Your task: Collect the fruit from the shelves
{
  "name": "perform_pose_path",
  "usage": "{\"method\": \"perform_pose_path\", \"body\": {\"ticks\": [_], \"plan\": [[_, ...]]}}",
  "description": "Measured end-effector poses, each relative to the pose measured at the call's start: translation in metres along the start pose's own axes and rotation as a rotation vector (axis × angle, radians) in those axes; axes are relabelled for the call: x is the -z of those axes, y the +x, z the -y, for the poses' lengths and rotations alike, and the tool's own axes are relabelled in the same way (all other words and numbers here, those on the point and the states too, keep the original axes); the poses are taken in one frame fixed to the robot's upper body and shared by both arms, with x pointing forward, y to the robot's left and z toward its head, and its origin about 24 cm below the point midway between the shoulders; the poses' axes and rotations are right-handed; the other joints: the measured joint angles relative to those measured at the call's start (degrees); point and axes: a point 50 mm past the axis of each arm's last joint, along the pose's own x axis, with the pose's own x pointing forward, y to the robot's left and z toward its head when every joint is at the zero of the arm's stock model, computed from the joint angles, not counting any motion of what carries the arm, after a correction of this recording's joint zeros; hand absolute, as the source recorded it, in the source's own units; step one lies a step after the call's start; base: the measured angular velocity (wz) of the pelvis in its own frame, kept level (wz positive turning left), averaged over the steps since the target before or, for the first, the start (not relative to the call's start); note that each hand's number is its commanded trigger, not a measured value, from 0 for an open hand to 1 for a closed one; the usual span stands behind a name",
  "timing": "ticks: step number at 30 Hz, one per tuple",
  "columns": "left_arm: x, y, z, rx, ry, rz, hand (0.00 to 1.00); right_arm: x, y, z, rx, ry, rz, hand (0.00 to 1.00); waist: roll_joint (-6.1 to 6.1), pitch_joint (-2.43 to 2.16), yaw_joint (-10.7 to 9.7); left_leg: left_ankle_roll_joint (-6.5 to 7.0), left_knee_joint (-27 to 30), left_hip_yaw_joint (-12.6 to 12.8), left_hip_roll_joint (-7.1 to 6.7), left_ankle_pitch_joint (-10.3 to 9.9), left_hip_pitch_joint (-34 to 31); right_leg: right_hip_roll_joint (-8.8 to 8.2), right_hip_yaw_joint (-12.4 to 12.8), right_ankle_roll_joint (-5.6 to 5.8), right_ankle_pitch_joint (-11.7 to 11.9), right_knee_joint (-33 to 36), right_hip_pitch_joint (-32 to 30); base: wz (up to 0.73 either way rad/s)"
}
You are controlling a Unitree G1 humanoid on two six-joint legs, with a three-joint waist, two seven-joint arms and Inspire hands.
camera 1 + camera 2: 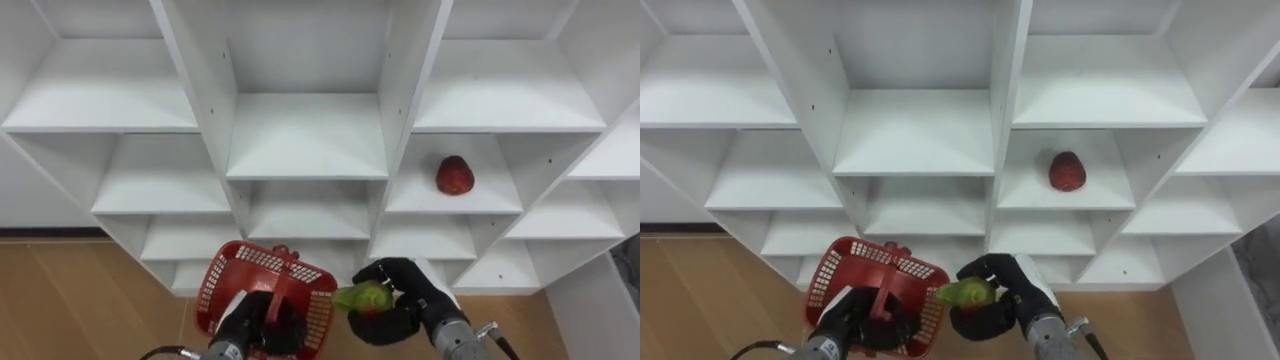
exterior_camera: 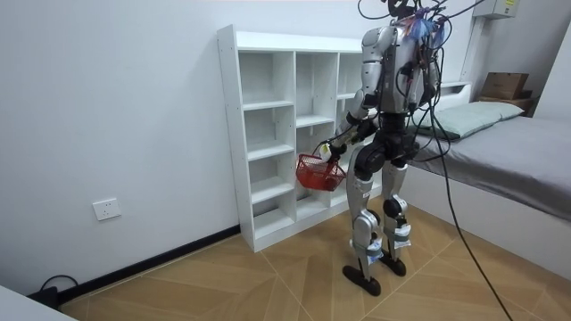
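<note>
- Gripping a green fruit (image 1: pixel 362 297) in the right robot hand (image 1: pixel 410 303), closed firmly round it, down at 5 o'clock in the eye view.
- Clamping the handle (image 1: pixel 281 290) of the red basket (image 1: pixel 228 272) with the left robot hand (image 1: pixel 250 332), wrapped tight, at 7 o'clock.
- Holding fruit and basket side by side in the air, the fruit just off the basket's rim at its 3 o'clock and not over the opening yet.
- Looks like the drop-in step: one fruit in hand, about to go into the basket.
- Calls for a short carry toward 9 o'clock until above the mesh and clear of the upright handle, then a loosening of the grip. With the basket hanging free, expect a little swing.
- Lying roughly 9 to 3 o'clock along its long axis, that green fruit, with the pale end poking out toward the basket and the other end buried in the palm. No telling which end is the stem.
- Further out, at 1 o'clock from the right robot hand: a red fruit (image 1: pixel 454 175) alone on a shelf (image 1: pixel 410 203) of the white closet (image 1: pixel 305 135), well apart from the walls.
- Sitting slightly taller than wide, long axis near 12 to 6 o'clock. Probably next in line.
- Standing close before the closet on the wooden floor (image 1: pixel 80 295).
</note>
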Motion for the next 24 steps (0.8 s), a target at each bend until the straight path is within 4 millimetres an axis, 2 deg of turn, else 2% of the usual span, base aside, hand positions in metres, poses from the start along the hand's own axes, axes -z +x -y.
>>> {"method": "perform_pose_path", "body": {"ticks": [5, 24], "plan": [[-0.004, 0.000, -0.001, 0.028, 0.042, 0.019, 1.00, -0.009, 0.007, 0.003, 0.000, -0.030, 0.028, 1.00, -0.16, -0.04, 0.0, 0.00, 0.1, 0.0, -0.01, 0.0, 0.0, -0.02, 0.0, 0.00, 0.0, 0.0, 0.1, 0.00], [-0.011, 0.000, 0.004, 0.112, 0.121, 0.043, 1.00, -0.007, 0.010, -0.002, -0.031, -0.168, 0.019, 1.00, 0.20, -0.05, 1.3, 0.00, 0.6, -0.1, 0.01, 0.0, -1.3, -0.02, 0.0, -0.02, 0.0, 0.1, -0.7, 0.01]]}}
